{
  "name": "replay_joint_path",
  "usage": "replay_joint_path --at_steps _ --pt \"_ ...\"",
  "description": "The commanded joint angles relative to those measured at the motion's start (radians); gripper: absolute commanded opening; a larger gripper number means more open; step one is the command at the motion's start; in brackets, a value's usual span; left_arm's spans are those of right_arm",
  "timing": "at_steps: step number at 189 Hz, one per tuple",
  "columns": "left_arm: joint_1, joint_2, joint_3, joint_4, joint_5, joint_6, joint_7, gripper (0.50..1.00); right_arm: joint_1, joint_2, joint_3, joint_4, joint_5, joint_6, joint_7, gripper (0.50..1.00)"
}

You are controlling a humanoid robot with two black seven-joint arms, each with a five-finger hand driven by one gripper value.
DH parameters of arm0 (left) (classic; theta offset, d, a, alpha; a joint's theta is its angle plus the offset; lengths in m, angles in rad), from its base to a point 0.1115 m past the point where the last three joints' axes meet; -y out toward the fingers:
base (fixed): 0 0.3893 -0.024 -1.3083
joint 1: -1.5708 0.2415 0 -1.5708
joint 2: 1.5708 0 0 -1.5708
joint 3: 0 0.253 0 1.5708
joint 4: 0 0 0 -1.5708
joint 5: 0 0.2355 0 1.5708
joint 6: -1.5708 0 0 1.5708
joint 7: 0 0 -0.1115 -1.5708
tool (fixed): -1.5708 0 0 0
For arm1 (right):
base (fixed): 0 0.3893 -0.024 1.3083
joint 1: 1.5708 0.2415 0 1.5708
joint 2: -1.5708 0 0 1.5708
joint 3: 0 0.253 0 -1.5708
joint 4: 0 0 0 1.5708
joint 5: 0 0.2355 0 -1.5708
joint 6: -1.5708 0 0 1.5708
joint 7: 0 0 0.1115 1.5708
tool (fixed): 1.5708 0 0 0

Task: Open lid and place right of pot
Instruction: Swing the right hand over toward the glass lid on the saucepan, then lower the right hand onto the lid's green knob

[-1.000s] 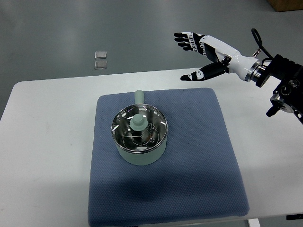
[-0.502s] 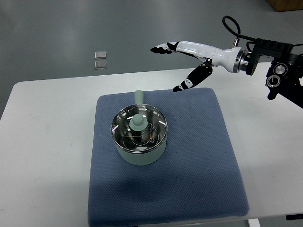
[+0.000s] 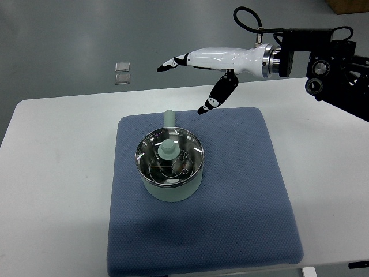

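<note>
A pale green pot (image 3: 170, 186) stands on a blue mat (image 3: 242, 208), its stubby handle (image 3: 169, 118) pointing away from me. A glass lid (image 3: 155, 154) with a green knob (image 3: 168, 150) sits on the pot. My right hand (image 3: 187, 83) hovers above and behind the pot, to its upper right, fingers stretched out and thumb hanging down, holding nothing. Its arm comes in from the right edge. The left arm is out of sight.
The mat lies on a white table (image 3: 52, 173). Two small clear squares (image 3: 122, 73) lie on the grey floor beyond the table's far edge. The right arm's black wrist housing (image 3: 323, 55) hangs over the table's far right corner.
The right hand has swung leftward toward the pot over the last second and turned, with its fingers now pointing left and the thumb dropped downward. Pot and lid have not moved.
</note>
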Motion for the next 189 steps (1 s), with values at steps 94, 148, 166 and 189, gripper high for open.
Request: replay_joint_path --at_steps 94,148,166,189 --pt "0.0 0.0 0.0 0.0 0.001 0.0 0.0 1.0 0.18 0.064 -0.216 0.021 -0.057 0.004 0.012 0.94" --pt "0.0 0.0 0.0 0.0 -0.001 0.0 0.0 1.0 0.232 0.141 -0.29 0.021 -0.06 0.006 0.02 0.94" --pt "0.0 0.0 0.0 0.0 0.001 0.0 0.0 1.0 0.238 0.161 -0.31 0.019 -0.071 0.006 0.02 0.94" --pt "0.0 0.0 0.0 0.0 0.001 0.0 0.0 1.0 0.238 0.176 -0.334 0.015 -0.086 0.006 0.02 0.94"
